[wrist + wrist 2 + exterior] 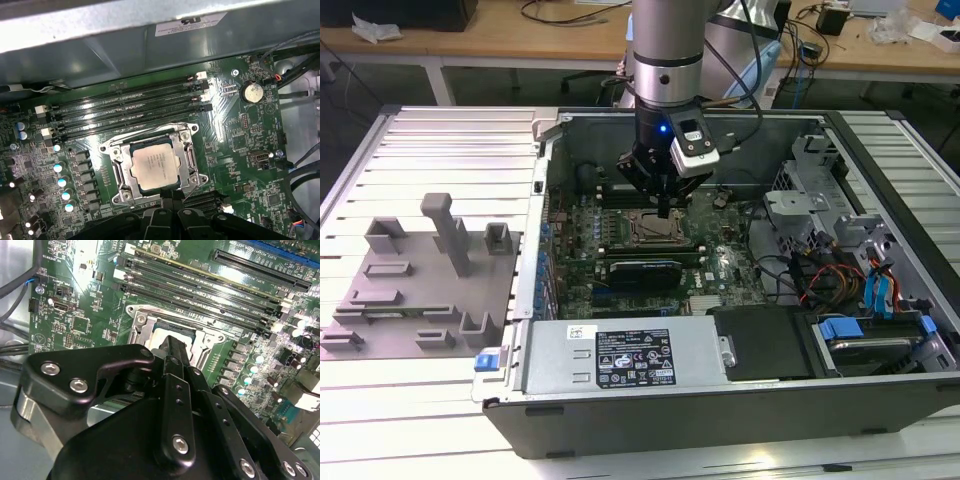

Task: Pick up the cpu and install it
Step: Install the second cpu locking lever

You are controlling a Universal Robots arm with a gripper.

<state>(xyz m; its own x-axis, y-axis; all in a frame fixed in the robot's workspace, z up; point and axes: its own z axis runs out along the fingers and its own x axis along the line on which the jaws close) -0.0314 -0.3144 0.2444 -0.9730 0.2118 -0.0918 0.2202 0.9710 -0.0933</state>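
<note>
Wooden benches (520, 40) are lining the room; silver cpu (159, 166) is sitting in its socket (155, 167), gripper (665, 208) pinched together above.

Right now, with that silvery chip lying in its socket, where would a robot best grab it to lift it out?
Probably from straight above. The cpu lies flat inside the metal socket frame, which hems in its sides, so little edge is free for pinching. The frame's openings along two opposite chip edges look like the best spots for fingertips. The gripper hangs right over it in the exterior view.
</note>
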